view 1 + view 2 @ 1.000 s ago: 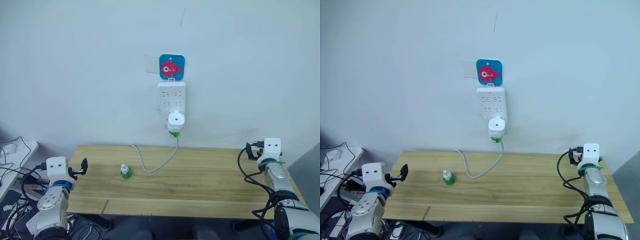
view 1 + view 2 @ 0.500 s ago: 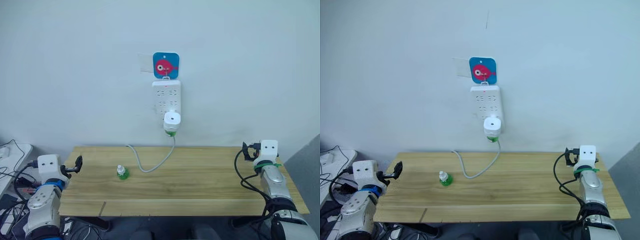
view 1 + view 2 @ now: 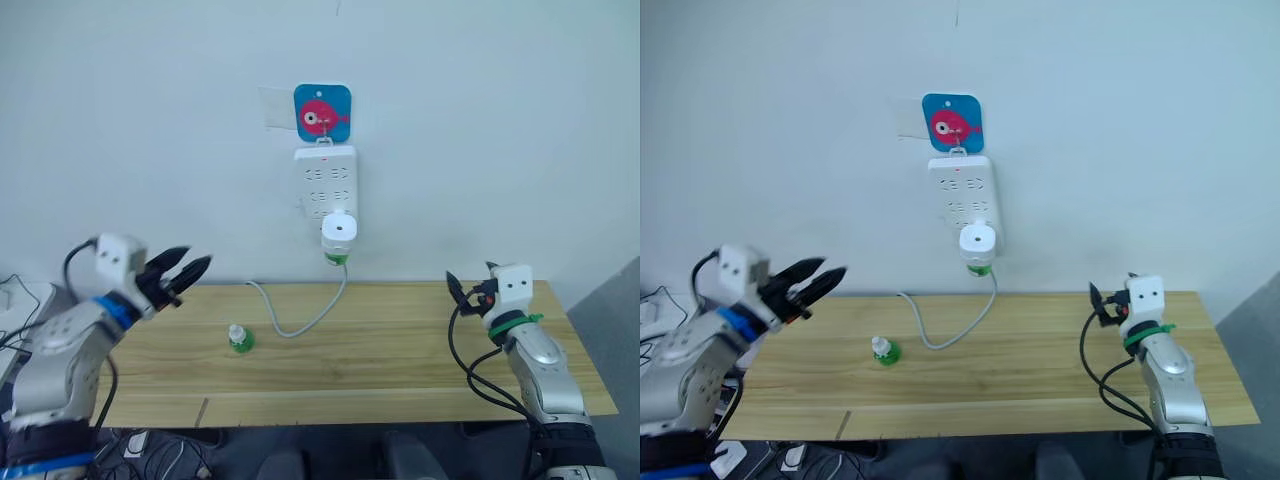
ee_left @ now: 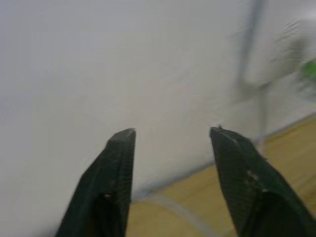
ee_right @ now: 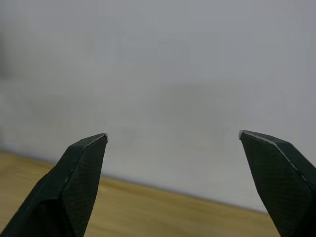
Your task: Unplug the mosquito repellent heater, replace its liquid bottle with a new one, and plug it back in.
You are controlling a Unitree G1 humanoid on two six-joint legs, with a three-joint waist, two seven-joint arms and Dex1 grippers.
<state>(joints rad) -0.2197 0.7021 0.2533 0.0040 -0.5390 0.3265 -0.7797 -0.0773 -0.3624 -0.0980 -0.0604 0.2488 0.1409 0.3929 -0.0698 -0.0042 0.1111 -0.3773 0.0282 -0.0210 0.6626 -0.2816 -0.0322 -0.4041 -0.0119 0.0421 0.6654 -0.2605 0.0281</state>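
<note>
White mosquito repellent heater (image 3: 338, 232) on the wall strip, well apart from both grippers' released, empty jaws

Both tools (image 3: 190, 268) (image 3: 452, 289) agape, empty

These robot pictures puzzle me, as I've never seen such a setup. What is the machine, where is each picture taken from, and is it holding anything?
It is a two-armed humanoid robot. The two wide pictures come from cameras in its head, looking over a wooden table. The two close-ups come from wrist cameras, looking along each gripper's black fingers. The left gripper and right gripper are both open and hold nothing. On the wall hangs a white power strip, with the mosquito repellent heater plugged into it. A small green bottle stands on the table, beside the strip's grey cable.
</note>
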